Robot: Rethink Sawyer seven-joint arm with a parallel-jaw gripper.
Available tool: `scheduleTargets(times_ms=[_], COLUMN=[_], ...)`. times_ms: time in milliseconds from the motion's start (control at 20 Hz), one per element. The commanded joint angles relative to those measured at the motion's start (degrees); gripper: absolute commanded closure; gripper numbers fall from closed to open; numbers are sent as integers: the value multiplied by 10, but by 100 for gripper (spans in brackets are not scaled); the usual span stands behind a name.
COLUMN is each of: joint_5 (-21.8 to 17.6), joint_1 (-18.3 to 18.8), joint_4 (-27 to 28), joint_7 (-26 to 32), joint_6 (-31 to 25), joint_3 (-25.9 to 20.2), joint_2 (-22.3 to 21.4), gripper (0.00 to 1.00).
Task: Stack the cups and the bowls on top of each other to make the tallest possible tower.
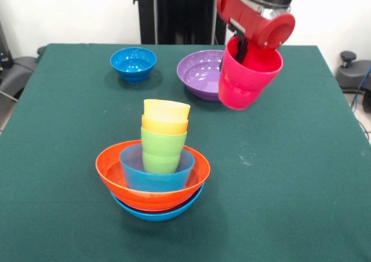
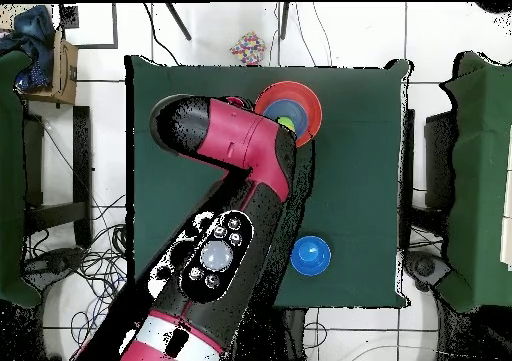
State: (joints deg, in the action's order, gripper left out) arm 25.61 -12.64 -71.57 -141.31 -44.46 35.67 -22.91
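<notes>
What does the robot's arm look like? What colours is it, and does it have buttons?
The robot arm is thick and rounded, glossy red with black sections, and a white band low down near its base. One black part carries a cluster of small round grey buttons. In the front view, the wrist has a red rounded casing beneath a dark ring.

we've got a dark green desk point(image 1: 301, 175), magenta-pink cup point(image 1: 246, 79), purple bowl point(image 1: 200, 71), dark-blue bowl point(image 1: 133, 63), tower point(image 1: 156, 169) of light-blue and orange bowls with green, orange and yellow cups on top, red and black arm point(image 2: 225, 247)
</notes>
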Motion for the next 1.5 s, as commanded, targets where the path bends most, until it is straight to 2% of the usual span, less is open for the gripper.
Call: scheduleTargets(times_ms=[50,300,600,1050,1500], joint_5=[-83,-119,-131,-156,-160], joint_1=[6,6,13,30,41], joint_4=[-35,-48,-41,-80,-88], joint_7=[81,95,68,68,47], joint_6=[-60,-36,-47,-5,-30], joint_3=[-73,-78,-86,-105,-112], joint_2=[-21,-40,-44,-63,-65], gripper=[100,100,100,100,100])
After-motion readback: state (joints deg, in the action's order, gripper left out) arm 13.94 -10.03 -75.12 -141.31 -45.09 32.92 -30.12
